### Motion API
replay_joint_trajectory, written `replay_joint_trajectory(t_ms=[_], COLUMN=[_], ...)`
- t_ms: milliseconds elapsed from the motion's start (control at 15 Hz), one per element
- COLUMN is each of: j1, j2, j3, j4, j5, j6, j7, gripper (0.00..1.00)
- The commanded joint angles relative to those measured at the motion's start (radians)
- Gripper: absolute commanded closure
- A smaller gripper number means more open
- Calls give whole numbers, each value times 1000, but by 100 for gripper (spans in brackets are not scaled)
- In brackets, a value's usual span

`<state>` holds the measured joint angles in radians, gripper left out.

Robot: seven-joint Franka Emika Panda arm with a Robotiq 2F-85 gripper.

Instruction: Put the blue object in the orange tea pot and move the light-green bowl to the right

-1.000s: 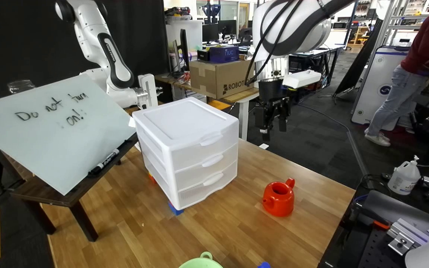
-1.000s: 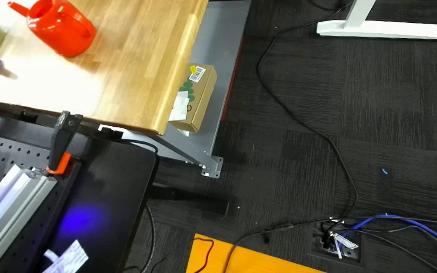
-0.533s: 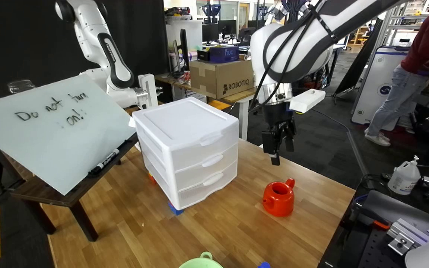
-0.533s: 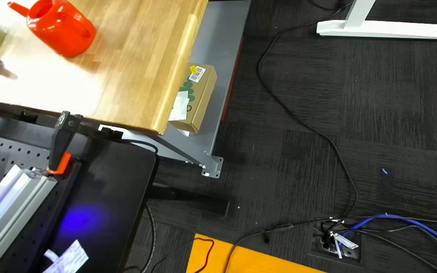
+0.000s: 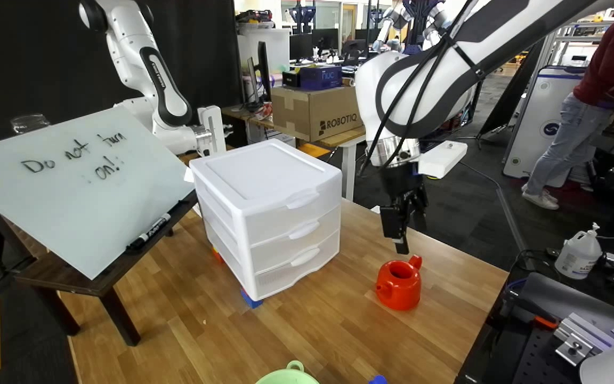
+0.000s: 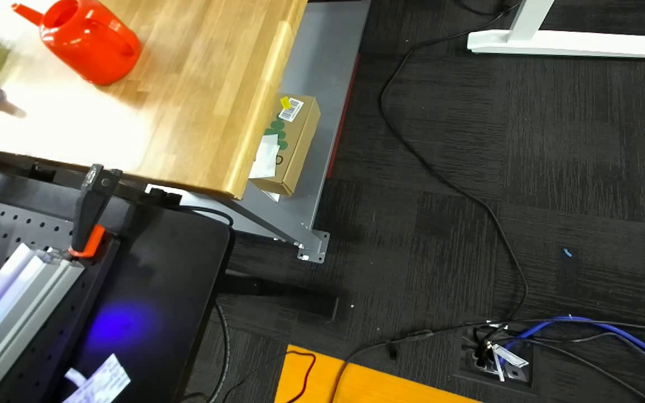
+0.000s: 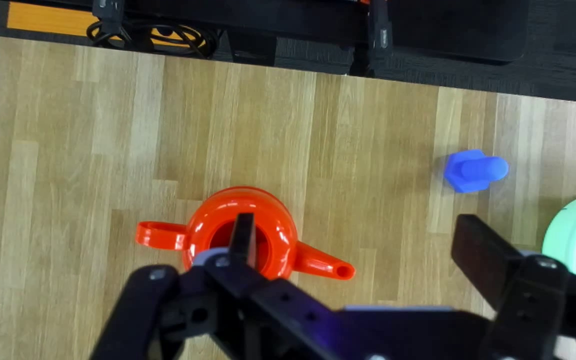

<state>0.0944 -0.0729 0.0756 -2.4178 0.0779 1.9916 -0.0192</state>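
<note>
The orange tea pot [image 7: 240,200] stands upright on the wooden table, its round opening facing up, also seen in both exterior views. To the right of its spout in the wrist view is the blue object [image 7: 475,170], a hexagonal base with a rounded stem. At that view's right edge the light-green bowl [image 7: 563,237] is partly cut off. An exterior view shows only a tip of the blue object [image 5: 378,380] and part of the bowl [image 5: 288,377] at its bottom edge. My gripper [image 7: 356,220] hangs above the table, open and holding nothing. One finger overlaps the tea pot's opening in the wrist view.
A white three-drawer unit [image 5: 285,224] stands on the table, with a blue block [image 5: 251,300] at its lower corner. Left of it, a whiteboard [image 5: 72,186] leans on a dark stand. A black cart [image 6: 171,268] with clamps borders one table edge.
The arm has come down and slightly right in an exterior view, bringing the gripper from high behind the tea pot to just above and behind it. Tea pot, blue object and bowl have not moved.
</note>
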Motion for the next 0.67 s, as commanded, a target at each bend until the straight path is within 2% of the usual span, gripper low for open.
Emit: replay_joint_trajectory(t_ms=[0, 400, 600], j1=[-3, 8, 40], j2=[0, 15, 71], j3=[3, 15, 50], j4=[1, 12, 40], j5=[0, -28, -50], j6=[-1, 2, -12], j7=[0, 0, -7], gripper=[0, 0, 0])
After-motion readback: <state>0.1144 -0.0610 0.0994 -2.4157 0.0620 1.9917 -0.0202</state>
